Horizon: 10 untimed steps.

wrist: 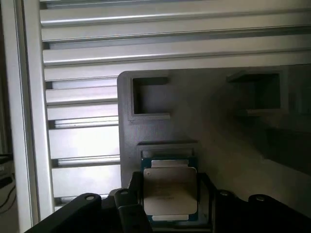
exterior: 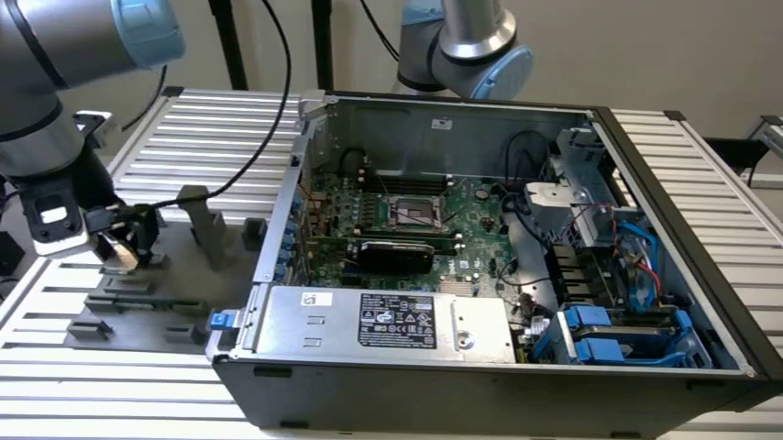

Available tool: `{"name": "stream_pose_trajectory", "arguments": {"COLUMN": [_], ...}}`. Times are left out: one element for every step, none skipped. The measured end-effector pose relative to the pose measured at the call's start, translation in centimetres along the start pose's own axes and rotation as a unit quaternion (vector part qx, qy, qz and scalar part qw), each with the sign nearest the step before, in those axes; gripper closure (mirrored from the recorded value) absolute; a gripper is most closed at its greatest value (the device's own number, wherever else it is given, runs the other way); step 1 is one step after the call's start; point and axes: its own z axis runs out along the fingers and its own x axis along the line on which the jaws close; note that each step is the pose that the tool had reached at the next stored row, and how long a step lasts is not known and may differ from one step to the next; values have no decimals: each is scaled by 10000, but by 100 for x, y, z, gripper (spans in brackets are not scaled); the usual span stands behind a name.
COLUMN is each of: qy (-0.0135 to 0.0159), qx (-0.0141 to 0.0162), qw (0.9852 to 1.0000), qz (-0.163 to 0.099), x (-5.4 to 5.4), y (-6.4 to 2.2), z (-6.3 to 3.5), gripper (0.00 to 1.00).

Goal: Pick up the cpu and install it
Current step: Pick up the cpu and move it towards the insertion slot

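Where the gripper (exterior: 123, 243) hangs low over the grey fixture plate (exterior: 183, 307) at the exterior view's left, the cpu (wrist: 170, 194) sits right between its jaws, so nothing separates hand and chip. In the wrist view the two black fingers (wrist: 135, 194) lie flat against two opposite edges of the chip, and I read that as a closed grip on it. Whether the chip is clear of its seat in the plate I cannot tell. A shallow grey ledge of about its own width shows just beyond it. The silvery metal top faces back toward the wrist, with the green rim peeping out around it. It is so nearly square that I would not name a long axis. The jaws span it crosswise, and its free edges run from one finger to the other.

Beyond the plate, toward the exterior view's right, stands the open computer case (exterior: 490, 394), one side wall rising between plate and interior. Along its near edge lies the power supply (exterior: 391, 321), and past that is the green motherboard (exterior: 471, 234), flat on the case floor. The square black-framed socket (exterior: 417, 213) sits mid-board, facing up and well apart from the gripper. To my eye, then, the socket lies to the exterior view's right of the held chip, across the case wall and deeper in.
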Motion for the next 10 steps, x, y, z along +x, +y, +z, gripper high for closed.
{"name": "stream_pose_trajectory", "arguments": {"qy": [0,-1,0,-1,-1,0,-1,-1,-2,-1], "qx": [0,-1,0,-1,-1,0,-1,-1,-1,-1], "qw": [10000,10000,10000,10000,10000,10000,10000,10000,10000,10000], "qz": [0,0,-1,-1,-1,-1,-1,-1,-1,-1], "x": [-1,-2,-3,-4,-5,-5,-5,-5,-5,-5], "y": [2,4,5,7,9,10,10,10,10,10], "z": [-45,-88,-134,-180,-220,-236,-235,-235,-234,-233], "gripper": [45,45,45,45,45,45,45,45,45,45]}}
